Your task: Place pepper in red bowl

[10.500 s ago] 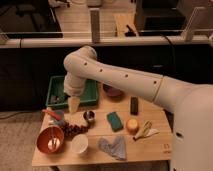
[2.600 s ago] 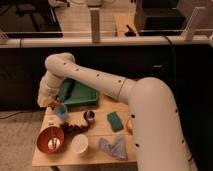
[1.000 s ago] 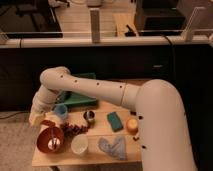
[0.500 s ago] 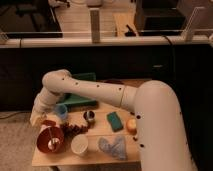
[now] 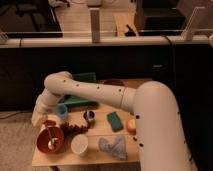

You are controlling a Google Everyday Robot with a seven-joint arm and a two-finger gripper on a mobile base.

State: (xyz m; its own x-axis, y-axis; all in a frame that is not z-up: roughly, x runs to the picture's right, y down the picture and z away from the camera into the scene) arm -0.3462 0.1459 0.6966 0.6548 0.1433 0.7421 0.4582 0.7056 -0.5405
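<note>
Hanging low over the left end of the table [image 5: 100, 150], my gripper [image 5: 40, 118] sits at the far left, just above and behind the rim of the red bowl [image 5: 51, 139]. It is closed. A small red-orange shape right beside it, at the bowl's back rim, looks like the pepper [image 5: 49, 122]; I cannot tell whether I am touching it or it rests on the rim. Inside the bowl lies a small pale object I cannot identify. Just right of the gripper stands a small blue cup [image 5: 62, 111], with the green tray [image 5: 80, 99] behind it. A dark grape bunch [image 5: 75, 127] lies beside the bowl, and a white cup [image 5: 79, 144] stands at the front edge. Farther right are a small metal cup [image 5: 90, 117], a green sponge [image 5: 115, 121], a blue-grey cloth [image 5: 112, 147] and an orange fruit [image 5: 131, 125], which my arm partly covers.
</note>
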